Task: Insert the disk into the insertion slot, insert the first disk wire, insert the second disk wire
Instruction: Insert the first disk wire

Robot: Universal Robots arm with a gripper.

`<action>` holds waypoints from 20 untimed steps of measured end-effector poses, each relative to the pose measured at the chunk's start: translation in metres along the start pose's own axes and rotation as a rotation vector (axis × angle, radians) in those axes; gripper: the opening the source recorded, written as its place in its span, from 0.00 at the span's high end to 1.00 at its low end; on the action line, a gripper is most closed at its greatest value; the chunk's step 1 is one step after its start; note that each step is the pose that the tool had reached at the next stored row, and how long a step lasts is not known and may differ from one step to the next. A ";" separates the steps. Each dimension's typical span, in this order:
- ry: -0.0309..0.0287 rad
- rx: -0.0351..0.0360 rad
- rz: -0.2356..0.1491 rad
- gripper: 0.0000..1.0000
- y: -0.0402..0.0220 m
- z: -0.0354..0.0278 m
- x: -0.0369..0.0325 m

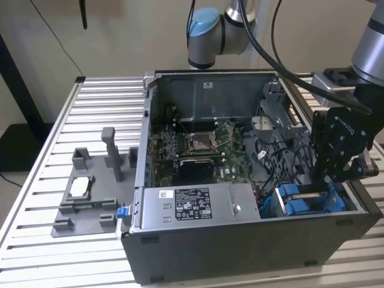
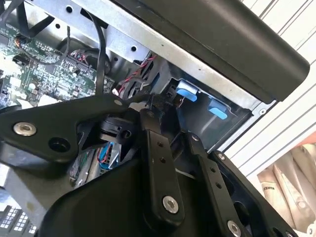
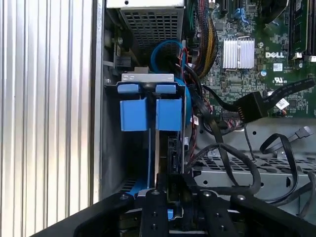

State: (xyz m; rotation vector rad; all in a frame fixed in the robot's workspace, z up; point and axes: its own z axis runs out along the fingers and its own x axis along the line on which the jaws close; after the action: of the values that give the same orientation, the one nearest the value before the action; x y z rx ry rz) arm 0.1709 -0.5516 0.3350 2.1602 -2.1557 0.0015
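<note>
We are seeing the pincer (image 1: 317, 191) hanging at the exterior view's lower right, just above the disk (image 1: 306, 203); the disk is standing on edge in the insertion slot (image 3: 147, 77); we cannot tell whether the pincer is gripping.

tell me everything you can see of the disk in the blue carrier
The disk shows mainly as its bright blue plastic carrier: two broad tabs side by side, with a narrow dark edge running from them toward the gripper in the first wrist view. In the exterior view it sits low in the computer case, in the corner at the exterior view's right, beside the grey power-supply box, with the gripper right over it.
</note>
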 end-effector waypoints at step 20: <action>0.0004 -0.0056 0.000 0.73 0.0027 -0.0440 0.0030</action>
State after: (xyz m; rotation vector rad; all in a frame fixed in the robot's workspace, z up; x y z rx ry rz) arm 0.1709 -0.5518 0.3791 2.1569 -2.1530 -0.0041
